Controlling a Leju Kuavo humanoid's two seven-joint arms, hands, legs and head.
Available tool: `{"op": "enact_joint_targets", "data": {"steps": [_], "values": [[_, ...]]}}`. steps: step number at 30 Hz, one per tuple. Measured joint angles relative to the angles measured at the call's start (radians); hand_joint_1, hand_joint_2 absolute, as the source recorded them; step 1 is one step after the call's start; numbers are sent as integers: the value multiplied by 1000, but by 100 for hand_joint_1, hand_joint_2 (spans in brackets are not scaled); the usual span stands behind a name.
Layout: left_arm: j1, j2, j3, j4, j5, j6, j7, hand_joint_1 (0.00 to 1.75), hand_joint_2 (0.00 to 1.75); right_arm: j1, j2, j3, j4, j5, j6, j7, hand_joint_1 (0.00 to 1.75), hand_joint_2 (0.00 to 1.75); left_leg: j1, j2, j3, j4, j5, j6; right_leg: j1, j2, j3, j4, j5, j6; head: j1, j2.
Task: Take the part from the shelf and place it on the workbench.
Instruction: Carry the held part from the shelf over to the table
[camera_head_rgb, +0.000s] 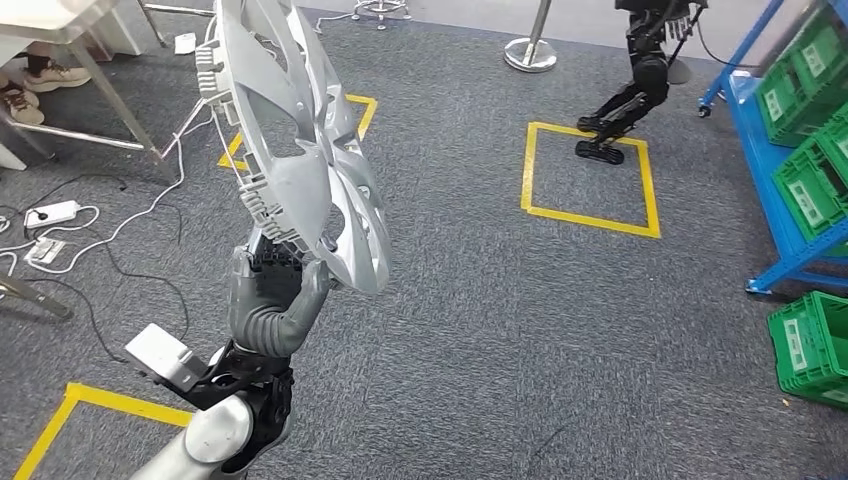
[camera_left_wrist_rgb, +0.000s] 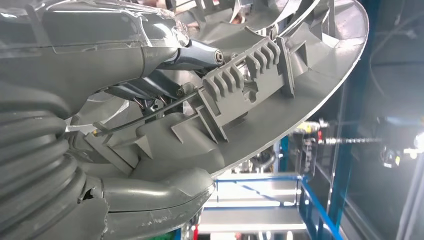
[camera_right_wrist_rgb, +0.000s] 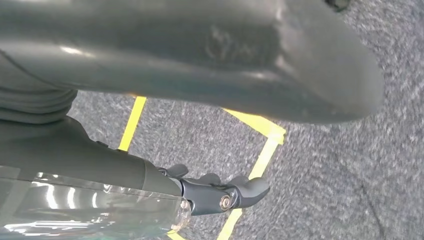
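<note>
Grey carpet (camera_head_rgb: 480, 330) covers the floor, marked with yellow tape squares (camera_head_rgb: 590, 170). A blue shelf (camera_head_rgb: 775, 190) loaded with green crates (camera_head_rgb: 815, 60) stands at the right edge of the head view, and white cables (camera_head_rgb: 60, 215) trail across the carpet on the left. A white worktop is partly visible at the top left of the head view.

The part (camera_head_rgb: 300, 140), a silver-grey wheel cover with large cut-outs, is off the shelf and carried in the air in front of the robot, well clear of the floor. The left hand (camera_head_rgb: 275, 295) grips it at the lower rim, fingers closed over the edge. The left wrist view shows the thumb (camera_left_wrist_rgb: 155, 200) pressed under the rim (camera_left_wrist_rgb: 300, 115), with the dark fingers running across the ribbed inner face near a clip block (camera_left_wrist_rgb: 245, 70). The cover stands nearly upright above the hand, tilted slightly. Judgement: this edge-on carry keeps the wide disc clear of the robot's body and legs during walking.

The right hand (camera_right_wrist_rgb: 215, 192) hangs low over the carpet beside a yellow tape line. Its fingers are curled inward and hold nothing.

Judgement: the pick step is complete and the transport step is in progress. A single rim grip on a broad, light disc permits swinging; the hold should be kept firm until the cover reaches the worktop.
</note>
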Motion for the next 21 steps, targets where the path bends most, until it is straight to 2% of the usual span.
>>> {"op": "enact_joint_targets", "data": {"steps": [2, 3, 5, 6, 7, 8, 9, 11, 12, 13, 14, 15, 17, 19, 21], "values": [[-2, 1, 1, -3, -2, 1, 4, 175, 175, -1, 3, 0, 0, 5, 1, 3, 0, 0, 1, -22, -3, -2, 5, 12, -5, 19, -13, 34, -32, 7, 1, 0], [-4, 1, 2, -5, -3, 1, 8, 175, 175, -1, 5, 0, 0, 8, 2, 4, 0, 0, 1, -33, -5, -3, 8, 17, -7, 36, -33, 84, -64, 10, 3, 0], [-8, 3, 6, -9, -7, -1, 25, 175, 175, -1, 10, 0, 0, 10, 2, 4, 0, 0, -3, -58, -9, -3, 11, 24, -8, 62, -92, 222, -133, 9, 4, 0], [-10, 4, 7, -11, -10, -3, 35, 175, 175, 0, 13, 0, 0, 5, 1, 3, 0, 0, -6, -73, -10, -3, 13, 27, -7, 67, -116, 276, -150, 6, 4, 0], [-10, 5, 9, -12, -12, -4, 45, 175, 175, 0, 17, 0, 0, -4, 1, 1, 0, 0, -9, -87, -11, -3, 14, 29, -6, 70, -125, 294, -146, 1, 4, 0], [-10, 7, 10, -12, -13, -5, 51, 175, 175, 1, 21, 0, 0, -14, 2, -1, 0, 0, -11, -101, -11, -3, 16, 30, -4, 73, -117, 274, -122, -6, 4, 0], [-9, 8, 10, -12, -13, -6, 55, 175, 175, 3, 24, 0, 0, -23, 2, -3, 0, 0, -13, -116, -10, -3, 17, 30, 0, 81, -93, 218, -85, -15, 4, 0], [-8, 8, 10, -12, -1, -9, 52, 175, 175, 12, 27, -1, 0, -31, 0, -2, 0, 0, -13, -145, -11, -2, 21, 28, 6, 115, -34, 84, -20, -32, 3, 0], [-9, 9, 10, -11, 8, -10, 48, 175, 175, 18, 27, -1, 0, -32, 0, -1, 0, 0, -11, -158, -14, -2, 24, 24, 8, 130, -14, 39, -6, -38, 4, 0], [-8, 9, 10, -8, 17, -11, 41, 175, 175, 24, 27, -1, 1, -33, -1, -1, 0, 0, -9, -170, -18, -2, 28, 19, 9, 137, -6, 17, -5, -42, 5, 0], [-8, 9, 11, -5, 21, -12, 33, 175, 175, 29, 26, -1, 1, -34, -1, 1, 0, 0, -7, -182, -22, -4, 33, 12, 10, 132, -3, 9, -5, -44, 5, 0], [-7, 10, 11, -2, 21, -12, 28, 175, 175, 32, 25, -1, 1, -35, -2, 3, 0, 0, -6, -183, -26, -5, 35, 7, 9, 123, 0, -1, -2, -44, 6, 0], [-11, 12, 11, 2, 15, -11, 27, 175, 175, 36, 24, -1, 2, -37, -1, 8, 0, 0, -9, -130, -41, 13, 18, -1, 6, 103, 7, -23, 13, -45, 3, 0], [-25, 15, 12, 6, 9, -11, 40, 175, 175, 38, 23, -1, 2, -42, -1, 9, 0, 0, -8, -69, -81, 100, -39, -9, 4, 83, 10, -35, 22, -46, -2, 0], [-39, 20, 13, 12, 4, -10, 56, 175, 175, 37, 24, -1, 3, -44, -1, 7, 0, 0, 1, -65, -129, 214, -90, -22, 3, 63, 9, -35, 23, -47, -3, 0]]}}
